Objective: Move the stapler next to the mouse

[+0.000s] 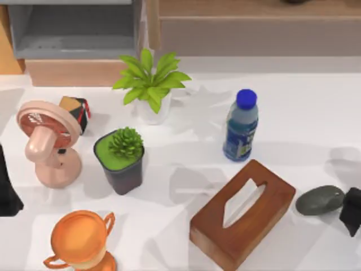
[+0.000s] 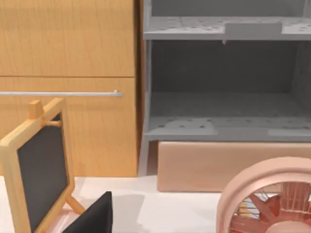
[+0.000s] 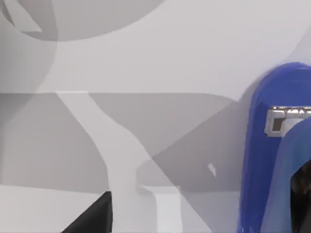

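I find the right claw (image 1: 352,210) at the right edge of the top view, a dark shape low over the white counter (image 1: 293,113); whether it is wide, narrow or holding anything I cannot tell. In the right wrist view the stapler (image 3: 265,150), bright blue with a metal part showing, stands large at the right edge of the frame, close to that arm's camera; contact with the claw cannot be judged. The mouse (image 1: 320,200), dark grey-green, lies just to the left of the right claw, at the right of the top view, near the right end of the wooden tissue box (image 1: 242,213). The left arm (image 1: 8,186) sits parked at the left edge of the top view; its claw's state I cannot tell. On the counter: a blue-capped bottle (image 1: 241,125) above the tissue box; two potted plants (image 1: 125,151) centre-left; a pink fan (image 1: 46,141) at left; an orange trophy cup (image 1: 82,240) at lower left. A grey shelf unit (image 2: 223,77) and wooden cabinet (image 2: 68,87) stand behind.
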`<state>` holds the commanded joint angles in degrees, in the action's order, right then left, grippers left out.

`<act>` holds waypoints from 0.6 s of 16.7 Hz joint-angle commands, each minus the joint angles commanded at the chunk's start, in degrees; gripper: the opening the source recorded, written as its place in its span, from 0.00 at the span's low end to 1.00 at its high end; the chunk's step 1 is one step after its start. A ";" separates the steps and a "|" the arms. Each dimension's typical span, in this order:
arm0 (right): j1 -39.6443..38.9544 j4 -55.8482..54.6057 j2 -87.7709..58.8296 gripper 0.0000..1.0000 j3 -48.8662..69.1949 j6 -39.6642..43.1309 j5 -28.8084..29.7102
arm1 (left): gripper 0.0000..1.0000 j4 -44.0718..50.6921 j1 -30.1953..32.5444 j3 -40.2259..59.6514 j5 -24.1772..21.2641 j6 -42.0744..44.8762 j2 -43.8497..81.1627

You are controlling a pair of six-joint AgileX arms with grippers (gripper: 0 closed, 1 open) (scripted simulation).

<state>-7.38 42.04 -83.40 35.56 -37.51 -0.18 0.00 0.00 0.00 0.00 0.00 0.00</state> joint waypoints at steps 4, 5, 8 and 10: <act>0.27 -2.14 0.16 1.00 -2.29 0.03 0.03 | 1.00 0.00 0.00 0.00 0.00 0.00 0.00; 0.27 -2.14 0.16 1.00 -2.29 0.03 0.03 | 1.00 0.00 0.00 0.00 0.00 0.00 0.00; 0.27 -2.14 0.16 0.85 -2.29 0.03 0.03 | 1.00 0.00 0.00 0.00 0.00 0.00 0.00; 0.27 -2.14 0.16 0.70 -2.29 0.03 0.03 | 1.00 0.00 0.00 0.00 0.00 0.00 0.00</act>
<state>-7.11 39.91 -83.24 33.26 -37.47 -0.15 0.00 0.00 0.00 0.00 0.00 0.00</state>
